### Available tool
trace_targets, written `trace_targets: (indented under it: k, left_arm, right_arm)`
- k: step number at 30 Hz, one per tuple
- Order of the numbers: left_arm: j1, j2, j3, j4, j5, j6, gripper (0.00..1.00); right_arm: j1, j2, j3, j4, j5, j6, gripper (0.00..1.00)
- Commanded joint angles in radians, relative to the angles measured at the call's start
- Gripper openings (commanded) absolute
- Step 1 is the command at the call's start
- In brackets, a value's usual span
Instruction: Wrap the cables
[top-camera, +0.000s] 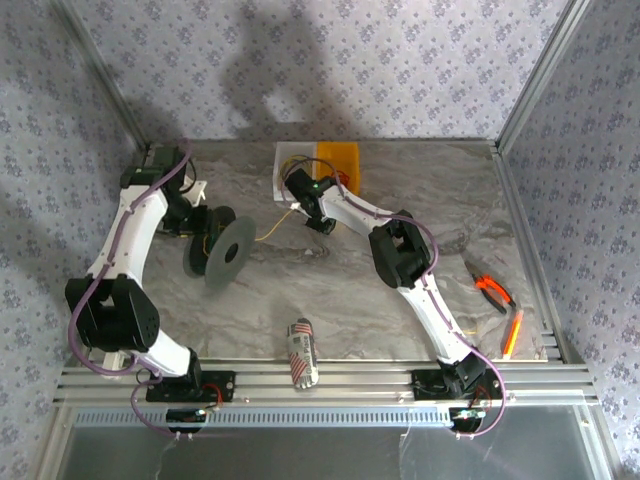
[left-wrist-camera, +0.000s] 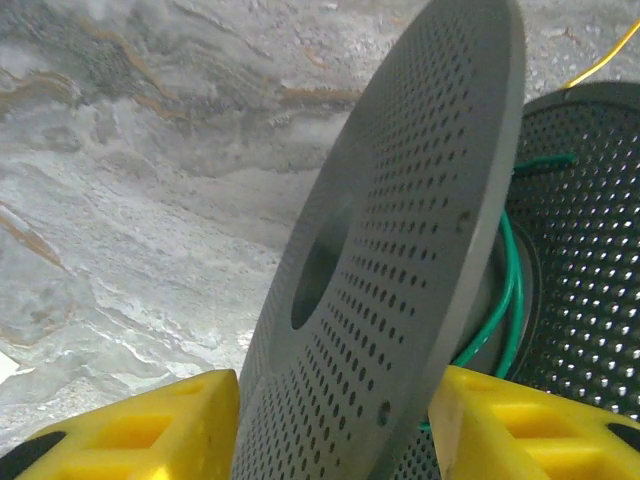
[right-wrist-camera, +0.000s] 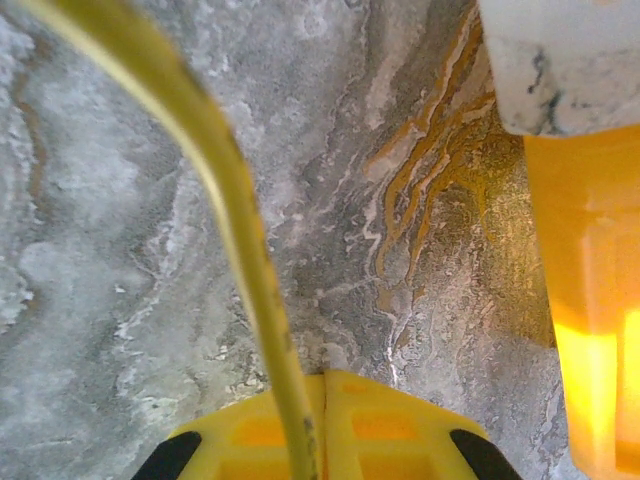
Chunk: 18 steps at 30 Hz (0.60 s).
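Where the left arm reaches in at about 9 o'clock on the table (top-camera: 400, 290), its left pincer (left-wrist-camera: 335, 425) has the two yellow fingers set on either side of the grey, hole-dotted disc of a spool (left-wrist-camera: 400, 250), closing on that disc. The spool stands on its edge, with a second, darker disc behind the grey one. Some green wire (left-wrist-camera: 508, 300) is wound around the core between the two discs.

A yellow cable (top-camera: 272, 232) leaves the spool toward 3 o'clock and runs low across the marbled top to the right pincer (top-camera: 320, 224), which sits a little toward 12 o'clock from the middle of the table. In the right wrist view that pincer's yellow fingers (right-wrist-camera: 390, 435) are pressed together, with the cable caught in the seam between them; from there it rises and curves off toward 11 o'clock.

Beyond the right pincer, at 12 o'clock by the far edge, an orange box (top-camera: 337, 160) stands beside a white one (top-camera: 292, 160). A can (top-camera: 302, 352) lies on its side at 6 o'clock near the arm bases. Orange-handled pliers (top-camera: 492, 290) and a slim orange tool (top-camera: 512, 330) rest apart from everything else at about 4 o'clock.
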Motion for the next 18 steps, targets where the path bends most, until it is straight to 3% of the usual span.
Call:
trace_targets:
  k: [1, 10, 18]
  left_arm:
    - [0.004, 0.002, -0.017, -0.024, 0.031, 0.01, 0.51]
    - [0.004, 0.057, -0.025, -0.019, 0.048, 0.004, 0.3]
    - [0.004, 0.078, -0.03, -0.002, 0.066, 0.0, 0.18]
  right_arm:
    - [-0.064, 0.114, -0.008, 0.113, -0.011, -0.009, 0.0]
    - [-0.065, 0.117, -0.002, 0.106, -0.016, -0.005, 0.0]
    - [-0.064, 0.123, 0.015, 0.092, -0.015, -0.009, 0.0]
